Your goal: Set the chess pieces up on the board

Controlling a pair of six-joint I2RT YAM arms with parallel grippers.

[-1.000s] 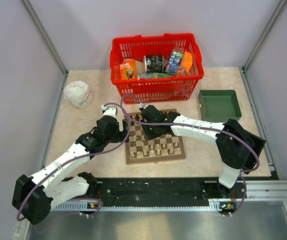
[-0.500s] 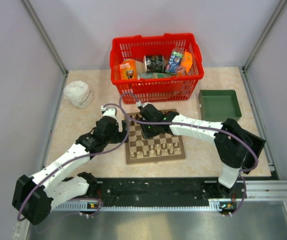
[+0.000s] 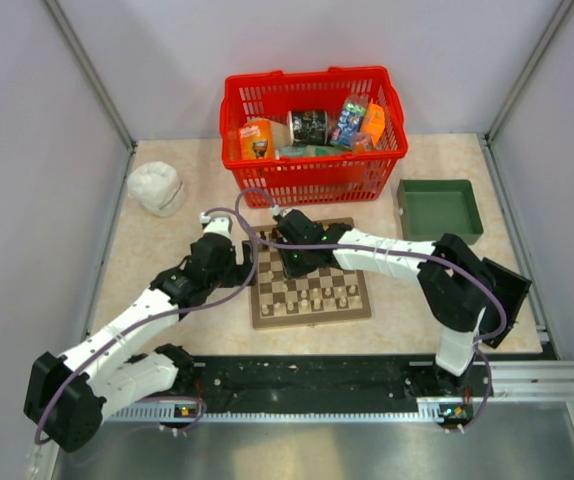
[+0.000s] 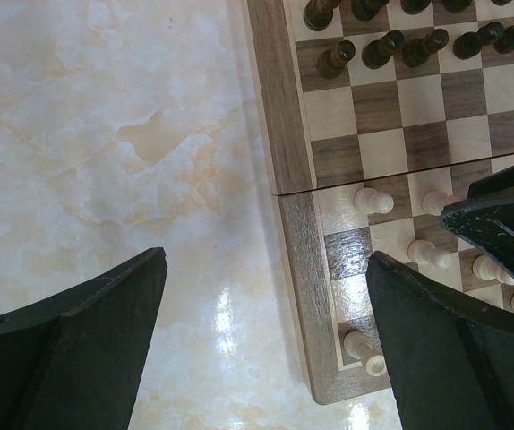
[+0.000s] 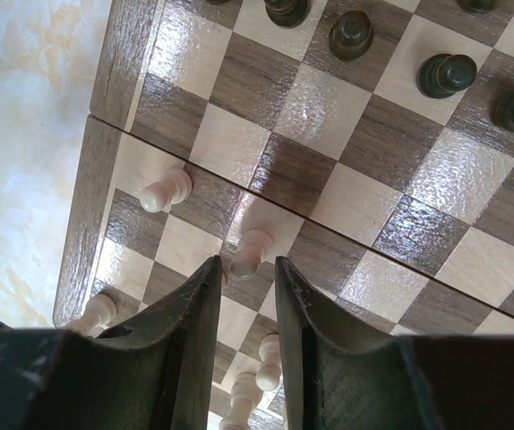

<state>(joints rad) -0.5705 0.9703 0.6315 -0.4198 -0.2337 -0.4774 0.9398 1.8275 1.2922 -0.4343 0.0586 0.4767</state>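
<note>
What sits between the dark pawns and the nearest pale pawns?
Only bare squares of the board: the left wrist view shows the stretch between the dark pawns and pale pawns empty.

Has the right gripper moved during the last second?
Yes. Against the fixed board, the right gripper has shifted slightly left, toward the board's left edge.

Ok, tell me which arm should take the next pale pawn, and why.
Right. The right tool hangs over the board with a pale pawn just beyond its narrowly parted fingertips. The left tool gapes wide, mostly over the table beside the board's edge.
</note>
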